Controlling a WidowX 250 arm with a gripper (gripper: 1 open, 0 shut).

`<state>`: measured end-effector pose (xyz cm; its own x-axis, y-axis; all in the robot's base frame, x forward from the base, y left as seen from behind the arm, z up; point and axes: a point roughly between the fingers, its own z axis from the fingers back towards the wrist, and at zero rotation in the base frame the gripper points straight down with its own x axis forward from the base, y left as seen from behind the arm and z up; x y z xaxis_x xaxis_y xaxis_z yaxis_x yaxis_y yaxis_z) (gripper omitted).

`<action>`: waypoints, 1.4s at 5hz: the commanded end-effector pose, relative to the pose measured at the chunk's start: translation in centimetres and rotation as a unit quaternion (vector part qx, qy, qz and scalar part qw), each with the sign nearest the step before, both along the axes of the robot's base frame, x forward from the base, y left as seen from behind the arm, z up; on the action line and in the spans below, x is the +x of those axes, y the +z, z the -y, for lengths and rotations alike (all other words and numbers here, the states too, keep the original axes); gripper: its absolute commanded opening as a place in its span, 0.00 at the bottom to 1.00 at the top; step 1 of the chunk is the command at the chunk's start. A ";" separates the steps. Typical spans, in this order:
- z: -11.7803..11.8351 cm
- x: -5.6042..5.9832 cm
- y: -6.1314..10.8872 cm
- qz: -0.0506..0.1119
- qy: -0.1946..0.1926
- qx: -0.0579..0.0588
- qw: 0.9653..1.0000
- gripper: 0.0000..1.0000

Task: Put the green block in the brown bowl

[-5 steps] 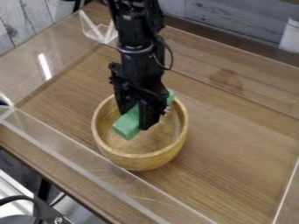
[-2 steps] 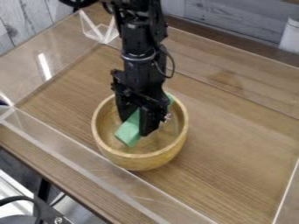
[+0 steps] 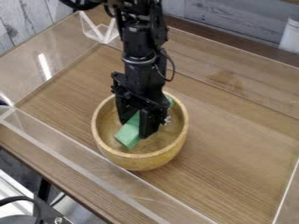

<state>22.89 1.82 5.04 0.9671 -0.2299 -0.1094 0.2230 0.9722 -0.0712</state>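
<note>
The brown bowl (image 3: 145,150) stands on the wooden table near its front edge. My gripper (image 3: 139,116) reaches down into the bowl from above, shut on the green block (image 3: 129,133). The block hangs tilted between the black fingers, its lower end low inside the bowl near the pale interior. Whether it touches the bowl's floor cannot be told. The fingers hide the block's middle.
A clear plastic wall (image 3: 70,171) runs along the table's front and left sides. The wooden tabletop (image 3: 233,131) stretches right of the bowl. A white panelled wall (image 3: 233,17) stands behind the table.
The gripper has lowered a little further into the bowl with the green block, which now sits lower.
</note>
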 end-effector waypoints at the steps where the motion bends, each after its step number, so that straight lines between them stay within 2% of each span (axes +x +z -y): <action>1: 0.0 1.1 1.0 0.020 -0.003 0.002 1.000 0.00; 2: 0.0 1.2 1.2 0.019 -0.002 0.002 1.000 1.00; 3: 0.0 1.3 0.7 0.015 0.000 0.005 1.000 1.00; 4: -0.1 1.8 2.7 0.038 0.004 0.000 0.999 1.00; 5: -0.2 2.5 5.5 0.069 0.013 -0.006 0.998 1.00; 6: -0.4 4.2 8.1 0.097 0.024 -0.006 0.995 1.00; 7: -0.7 5.9 8.5 0.109 0.030 -0.002 0.994 1.00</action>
<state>28.05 2.19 12.02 0.9832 -0.1766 0.0467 0.1789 0.9825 -0.0516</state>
